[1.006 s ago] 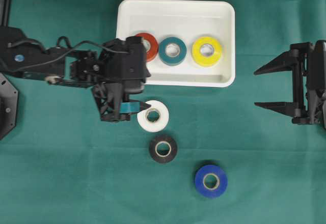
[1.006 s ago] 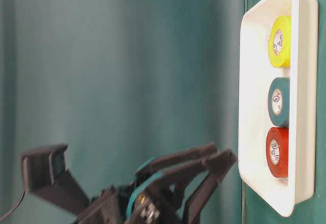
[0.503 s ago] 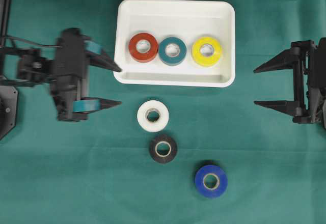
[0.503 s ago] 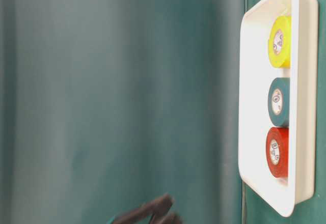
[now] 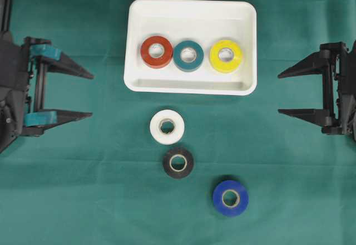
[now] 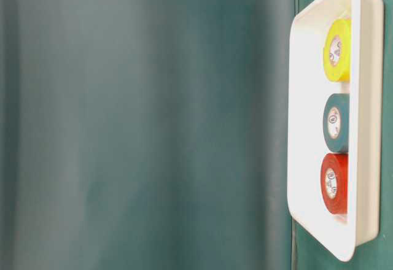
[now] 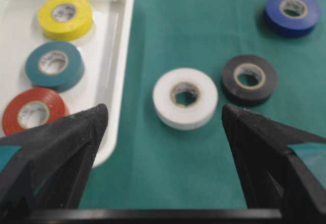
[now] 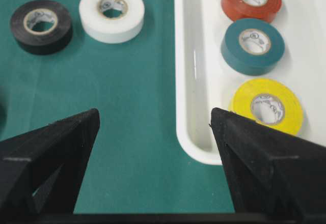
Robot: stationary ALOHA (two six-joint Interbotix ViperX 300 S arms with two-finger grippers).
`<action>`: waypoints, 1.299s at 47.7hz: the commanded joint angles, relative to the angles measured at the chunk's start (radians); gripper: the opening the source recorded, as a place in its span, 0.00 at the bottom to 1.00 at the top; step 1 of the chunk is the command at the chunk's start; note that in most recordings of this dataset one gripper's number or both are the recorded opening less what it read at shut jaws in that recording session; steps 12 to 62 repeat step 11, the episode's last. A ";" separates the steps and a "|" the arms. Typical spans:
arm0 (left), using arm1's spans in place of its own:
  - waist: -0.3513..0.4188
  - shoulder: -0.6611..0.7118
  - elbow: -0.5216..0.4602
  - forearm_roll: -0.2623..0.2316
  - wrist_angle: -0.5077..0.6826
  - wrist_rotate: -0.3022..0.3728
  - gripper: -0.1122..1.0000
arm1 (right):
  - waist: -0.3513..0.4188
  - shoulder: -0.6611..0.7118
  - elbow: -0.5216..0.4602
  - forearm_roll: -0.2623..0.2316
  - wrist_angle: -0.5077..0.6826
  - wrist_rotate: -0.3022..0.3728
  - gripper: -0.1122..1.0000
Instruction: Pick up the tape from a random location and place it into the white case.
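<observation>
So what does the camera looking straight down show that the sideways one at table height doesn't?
Only the overhead view shows the three rolls lying on the green cloth, the white tape, the black tape and the blue tape, plus the left gripper and the right gripper, both open and empty. The table-level view adds nothing of its own except a blurred green expanse. Both show the white case holding the red tape, the teal tape and the yellow tape.
</observation>
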 commanded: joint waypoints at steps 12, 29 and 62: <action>-0.028 -0.041 0.061 -0.002 -0.095 0.000 0.95 | -0.002 -0.003 -0.025 -0.002 -0.037 0.000 0.87; -0.028 -0.041 0.061 -0.002 -0.095 0.000 0.95 | -0.002 -0.003 -0.025 -0.002 -0.037 0.000 0.87; -0.028 -0.041 0.061 -0.002 -0.095 0.000 0.95 | -0.002 -0.003 -0.025 -0.002 -0.037 0.000 0.87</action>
